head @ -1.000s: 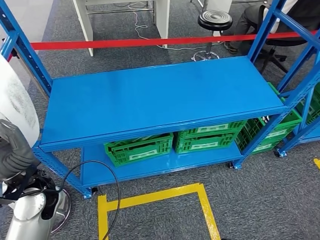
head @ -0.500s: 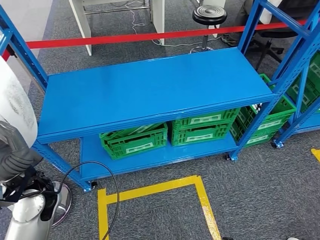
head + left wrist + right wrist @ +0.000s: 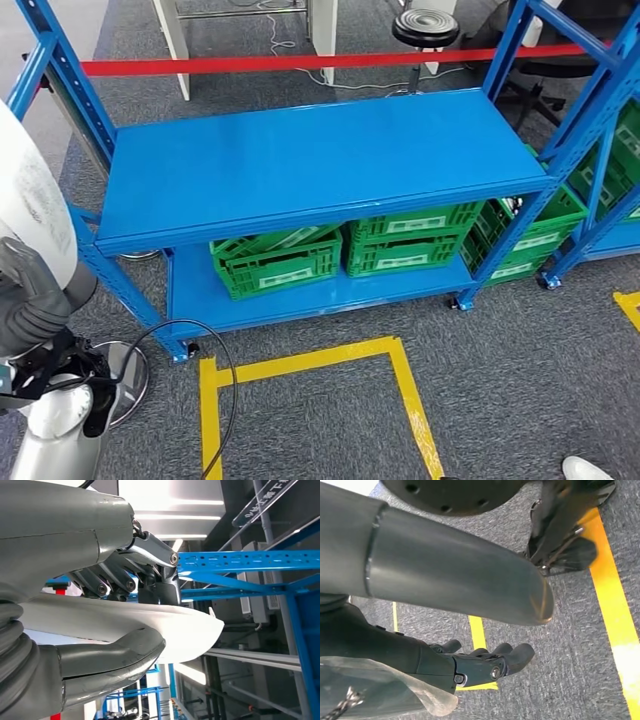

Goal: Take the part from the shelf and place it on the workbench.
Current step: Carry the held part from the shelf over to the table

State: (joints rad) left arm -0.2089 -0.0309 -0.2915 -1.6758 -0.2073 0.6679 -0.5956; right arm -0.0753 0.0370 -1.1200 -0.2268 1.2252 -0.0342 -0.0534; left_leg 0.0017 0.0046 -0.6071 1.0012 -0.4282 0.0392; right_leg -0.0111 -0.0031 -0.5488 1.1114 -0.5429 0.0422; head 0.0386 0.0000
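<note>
Since the earlier frames the whole scene has slid upward and the camera has moved, not the rack; the white part keeps its place at the picture's left edge.

Nearest, the left hand (image 3: 113, 600) grips the white curved part (image 3: 26, 195): thumb (image 3: 113, 655) under one face, dark fingers (image 3: 158, 582) pressed on the other, so the part sits clamped between them, already off the shelf. The right hand (image 3: 486, 662) hangs over the carpet with fingers loosely curled round nothing; how far apart they are I cannot tell.

Carrying is the step in hand, as I judge it. Doing it well means keeping the thumb firm, holding the part level, and turning clear of the upright post just beyond the fingers.

Counted, outward from the fingers: one part, two yellow floor markings (image 3: 302, 380), two blue shelf racks, the nearer with two boards, probably more than six green crates (image 3: 275, 262) low down though the far ones are half hidden, one red barrier tape (image 3: 302, 63), one black stool (image 3: 426, 25).
</note>
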